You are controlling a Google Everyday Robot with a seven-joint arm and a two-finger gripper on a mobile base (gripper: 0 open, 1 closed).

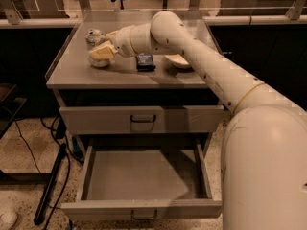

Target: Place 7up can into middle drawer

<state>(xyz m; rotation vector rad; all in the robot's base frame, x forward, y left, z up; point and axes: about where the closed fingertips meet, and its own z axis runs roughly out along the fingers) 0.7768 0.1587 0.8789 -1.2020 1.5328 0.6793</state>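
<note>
The 7up can (94,36) stands upright at the left of the cabinet top, whitish-silver with a shiny lid. My gripper (101,53) is low over the top with a finger on either side of the can; whether it touches the can does not show. The cream arm stretches in from the lower right, across the cabinet. Below, the middle drawer (144,210) is pulled wide open, and its shallow grey tray holds nothing.
A flat dark packet (145,61) lies mid-top, with a cream bowl (176,60) to its right, partly behind the arm. The upper drawer (142,120) is closed. A dark stand leg and cables (48,186) lie on the floor at left.
</note>
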